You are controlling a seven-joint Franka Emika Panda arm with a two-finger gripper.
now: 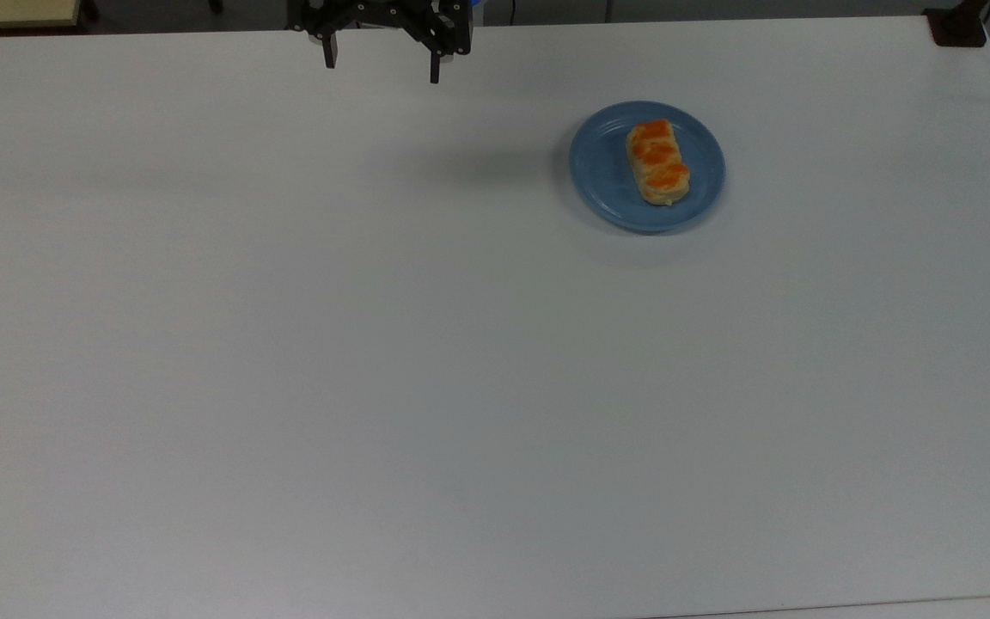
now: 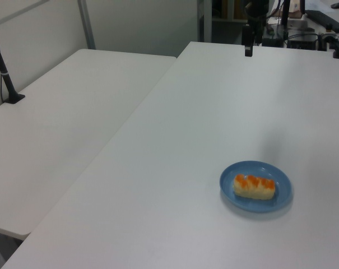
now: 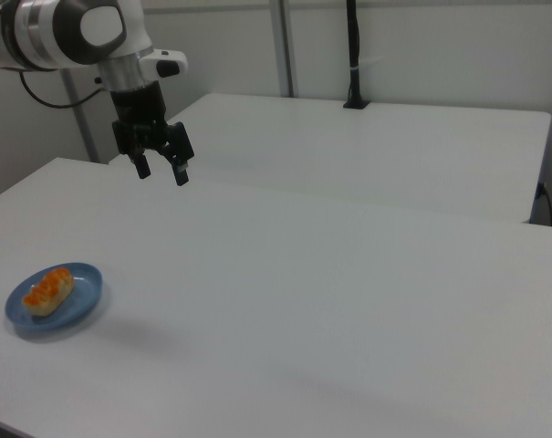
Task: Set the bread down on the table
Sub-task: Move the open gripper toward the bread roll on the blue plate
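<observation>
The bread (image 1: 657,162), a small pale-tan loaf with three orange bumps, lies on a round blue plate (image 1: 602,168) on the white table (image 1: 375,361). It also shows on the plate in the left view (image 2: 254,186) and the right view (image 3: 49,289). My gripper (image 1: 381,70) hangs open and empty above the table's far edge, well off to the top view's left of the plate. In the right view the gripper (image 3: 161,171) hovers high above the table, up and to the right of the bread. Its dark fingers (image 2: 248,49) appear at the back in the left view.
A second white table (image 2: 63,123) adjoins along one side, with a black post (image 2: 4,70) clamped on it. A black mount (image 1: 959,26) sits at the top view's far right corner. Cables and equipment (image 2: 309,33) lie beyond the far edge.
</observation>
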